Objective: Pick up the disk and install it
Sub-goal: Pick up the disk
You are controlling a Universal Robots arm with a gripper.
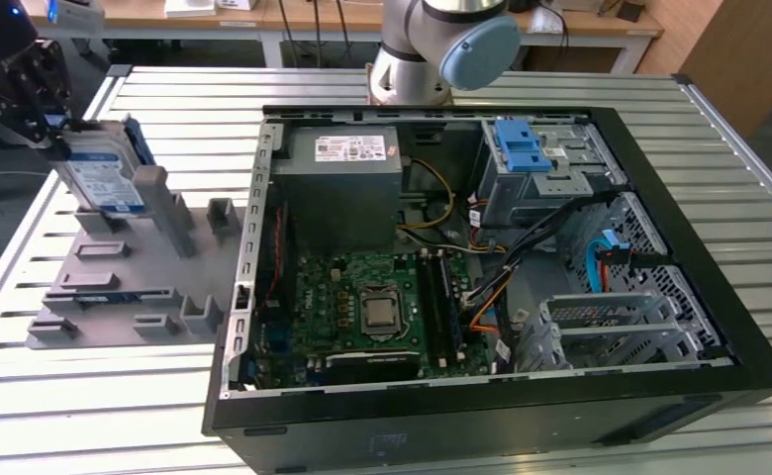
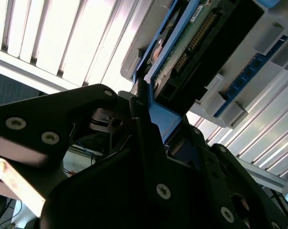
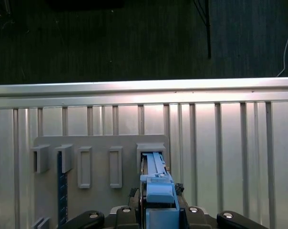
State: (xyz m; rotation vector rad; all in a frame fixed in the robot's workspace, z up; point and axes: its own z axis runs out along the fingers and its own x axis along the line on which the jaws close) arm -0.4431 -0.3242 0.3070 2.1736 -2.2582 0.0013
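The disk (image 1: 100,176) stands on edge, tilted, at the exterior view's left, its lower end at a slot of the grey holder plate (image 1: 122,287); whether it touches the slot I cannot tell. The gripper (image 1: 53,127) is clamped on its upper end, fingers (image 2: 143,129) pressed against the blue side rail. The open computer case (image 1: 703,396) lies just beside the plate on the slatted metal table (image 1: 96,416)
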